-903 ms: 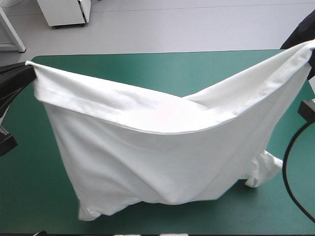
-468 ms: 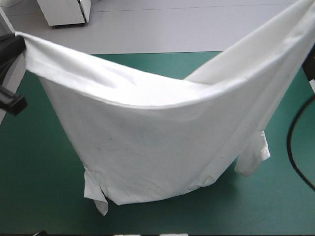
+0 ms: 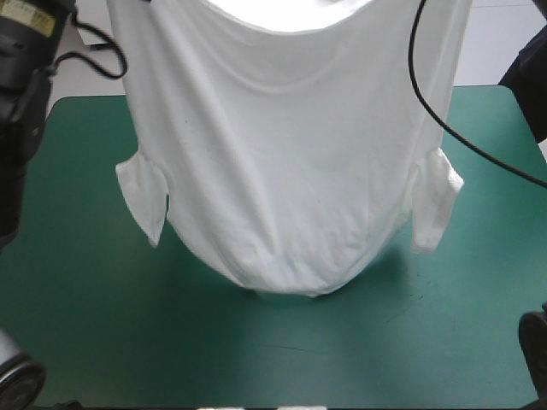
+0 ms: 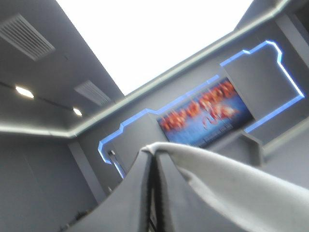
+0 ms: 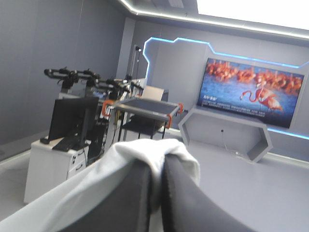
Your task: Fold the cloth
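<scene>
T-shirt hangs under left pincer and right pincer, both clamped on its top edge, over worktop.

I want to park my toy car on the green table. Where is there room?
Bare teal-green cover runs along the near edge, in front of the hanging T-shirt, and at both sides, outside the left sleeve and the right sleeve. The middle is crowded: the T-shirt hangs down there.

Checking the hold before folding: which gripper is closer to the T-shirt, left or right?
Neither: both touch it. The left gripper is shut on the T-shirt, with cloth draped alongside it. The right gripper is shut on it too, with cloth bunched over its tip.
</scene>
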Motion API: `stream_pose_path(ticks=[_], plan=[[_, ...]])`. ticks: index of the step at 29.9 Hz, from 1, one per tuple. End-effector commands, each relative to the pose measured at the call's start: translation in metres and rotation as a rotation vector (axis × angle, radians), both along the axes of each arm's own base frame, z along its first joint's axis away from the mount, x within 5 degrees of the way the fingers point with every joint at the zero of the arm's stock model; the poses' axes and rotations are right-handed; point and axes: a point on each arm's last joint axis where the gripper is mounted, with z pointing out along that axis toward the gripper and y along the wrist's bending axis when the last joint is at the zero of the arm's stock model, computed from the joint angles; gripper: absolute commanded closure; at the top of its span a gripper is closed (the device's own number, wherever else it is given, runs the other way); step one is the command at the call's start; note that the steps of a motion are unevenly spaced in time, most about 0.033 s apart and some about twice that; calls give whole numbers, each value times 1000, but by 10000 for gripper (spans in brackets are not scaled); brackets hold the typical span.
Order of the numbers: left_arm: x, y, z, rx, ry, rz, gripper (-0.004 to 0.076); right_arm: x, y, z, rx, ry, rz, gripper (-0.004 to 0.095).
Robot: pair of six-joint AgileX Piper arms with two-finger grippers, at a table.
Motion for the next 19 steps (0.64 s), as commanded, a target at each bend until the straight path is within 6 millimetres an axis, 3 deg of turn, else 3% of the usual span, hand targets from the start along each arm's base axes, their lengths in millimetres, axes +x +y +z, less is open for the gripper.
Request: stream_pose_path(ticks=[1,5,9,16,19], plan=[[11,1,22,-28,-282,-1,746,10,-11,18,55,-251,-58,925],[56,15,14,-207,-297,-75,746,52,-21,7,81,-341,-110,925],[93,29,-1,-237,-346,-98,746,80,-41,-4,142,-430,-141,925],[119,55,-13,-253,-337,-74,746,107,-69,-21,201,-408,-174,925],[132,60,-22,-299,-243,-69,746,117,-67,-29,194,-343,-162,925]])
